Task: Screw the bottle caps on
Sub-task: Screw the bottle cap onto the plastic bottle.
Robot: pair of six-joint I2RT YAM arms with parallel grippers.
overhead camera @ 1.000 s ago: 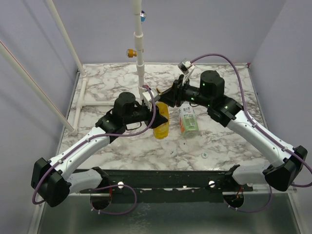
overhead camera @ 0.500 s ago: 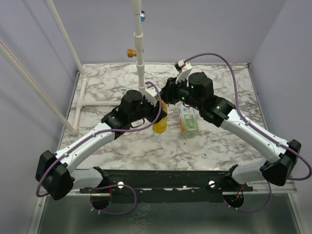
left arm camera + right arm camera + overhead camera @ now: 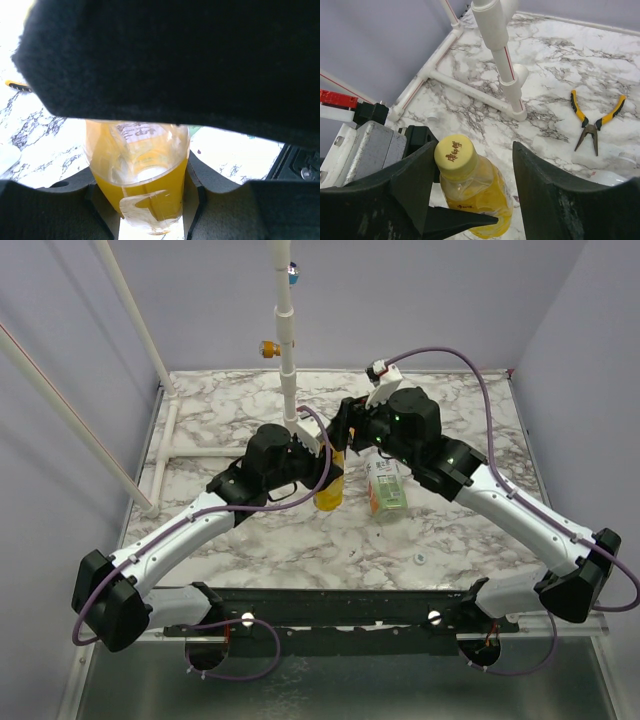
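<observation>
Left claw (image 3: 145, 155) clamps the yellow bottle (image 3: 165, 187). Right claw (image 3: 474, 152) stands open, the yellow cap (image 3: 453, 151) between its fingers, seemingly seated on the bottle.

Right gripper (image 3: 475, 150) has just let go of the yellow cap (image 3: 453, 152); I see its jaws now spread either side; left gripper (image 3: 322, 468) moved inward, the yellow bottle (image 3: 330, 492) shifting slightly with it.
</observation>
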